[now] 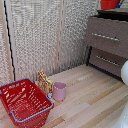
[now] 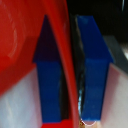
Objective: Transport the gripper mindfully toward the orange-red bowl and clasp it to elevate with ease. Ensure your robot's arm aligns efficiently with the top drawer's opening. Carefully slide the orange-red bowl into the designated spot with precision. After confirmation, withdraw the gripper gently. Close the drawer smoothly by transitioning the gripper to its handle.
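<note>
**Tool clamped on the bowl's rim above the dresser**

In the wrist view, the two blue-tipped fingers (image 2: 94, 70) of the tool (image 2: 70, 75) stand close together with the thin curved rim of the glossy orange-red bowl (image 2: 20, 45) running between them. One finger lies inside the bowl's wall and the other outside it, so the tool is closed on that rim and holds the bowl. The bowl's shiny inner side fills much of that view; what lies under it is blurred.

In the exterior view, the same orange-red bowl (image 1: 110, 4) shows only as a red shape at the very top edge, above the dark brown wooden dresser on the exterior view's right. The tool itself cannot be made out there. A rounded glossy white segment of the robot's arm (image 1: 124, 72) enters at the exterior view's right edge, in front of the dresser's lower part.

The wide dark brown top drawer (image 1: 107, 36) carries a slim silver bar handle (image 1: 105, 36) across its front; whether the drawer is pulled out cannot be told for certain.

On the pale wooden plank surface (image 1: 90, 95) stand a large red wire-frame basket (image 1: 24, 102) with a blue rim, a small pink cup (image 1: 59, 91) just beside it, and a yellowish packet (image 1: 44, 81) leaning between them.
</note>
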Robot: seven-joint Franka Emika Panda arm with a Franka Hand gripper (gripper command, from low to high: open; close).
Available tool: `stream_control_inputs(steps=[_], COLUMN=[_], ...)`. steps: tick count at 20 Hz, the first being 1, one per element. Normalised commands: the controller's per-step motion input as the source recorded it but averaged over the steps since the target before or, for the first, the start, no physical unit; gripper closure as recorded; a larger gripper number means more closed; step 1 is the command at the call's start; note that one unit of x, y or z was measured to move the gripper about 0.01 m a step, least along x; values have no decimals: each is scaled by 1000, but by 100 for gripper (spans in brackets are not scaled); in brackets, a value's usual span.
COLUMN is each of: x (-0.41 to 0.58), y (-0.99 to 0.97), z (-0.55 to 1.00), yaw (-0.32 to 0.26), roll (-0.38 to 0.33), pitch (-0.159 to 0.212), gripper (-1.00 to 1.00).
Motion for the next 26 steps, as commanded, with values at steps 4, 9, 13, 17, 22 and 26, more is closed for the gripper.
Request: stream_control_inputs(steps=[4, 9, 13, 17, 22, 26], x=[-2, 3, 12, 0, -19, -51], y=[-10, 30, 75, 131, 47, -9], z=[0, 0, 21, 123, 112, 82], yaw=[0, 0, 21, 110, 215, 267], roll=[-1, -15, -47, -88, -147, -155], pitch=[0, 0, 0, -19, -9, -3], gripper=[-100, -100, -100, -100, -100, -100])
